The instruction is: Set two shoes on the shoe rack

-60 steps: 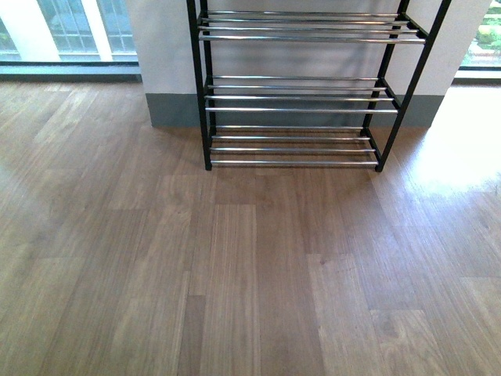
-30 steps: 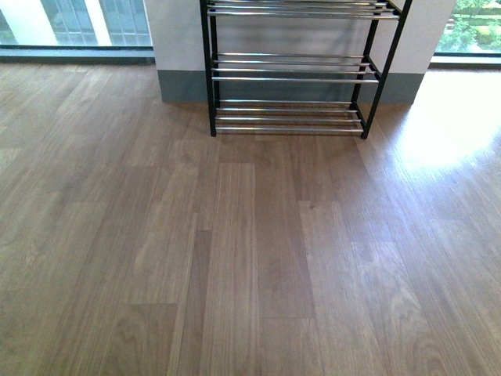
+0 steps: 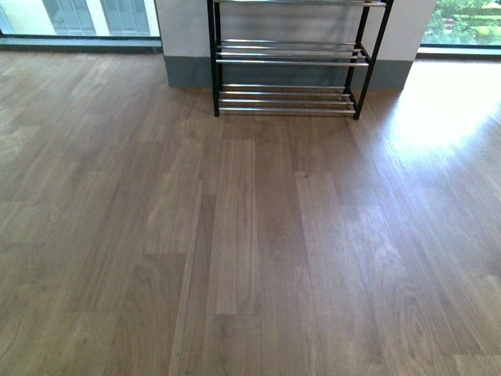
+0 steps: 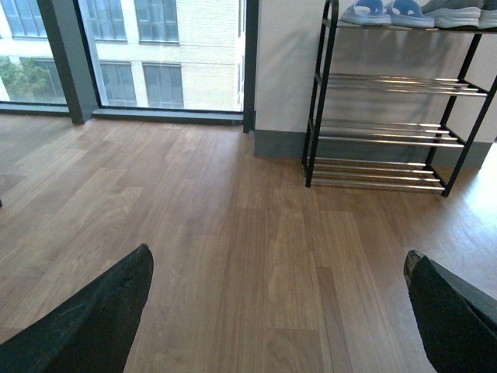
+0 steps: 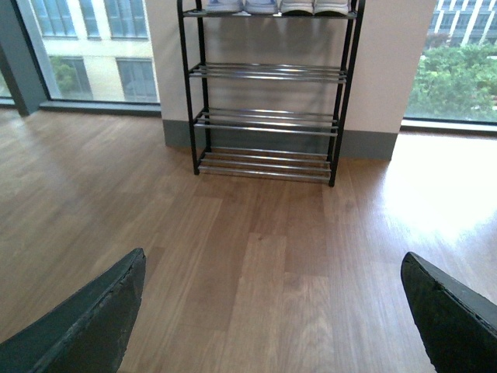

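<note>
The shoe rack [image 3: 290, 61], a black frame with chrome bars, stands against the wall at the far end of the wooden floor. On its top tier in the left wrist view sit pale blue slide sandals [image 4: 366, 11] and grey sneakers [image 4: 460, 14]. The right wrist view shows only the shoes' soles [image 5: 297, 8] along the top of the rack [image 5: 268, 74]. My left gripper [image 4: 277, 256] is open over bare floor, well short of the rack [image 4: 380, 84]. My right gripper [image 5: 273, 259] is open too, with nothing between its fingers. Neither gripper shows in the front view.
A white wall with grey skirting [image 3: 188, 74] backs the rack. Floor-length windows [image 4: 163, 54] flank it on both sides. A bright sunlit patch [image 3: 438, 110] lies on the floor to the rack's right. Wooden floor [image 3: 250, 251] stretches between me and the rack.
In the front view the rack has shrunk and slid towards the top of the picture, with more floor showing in front of it. The view has drawn back from the rack.
</note>
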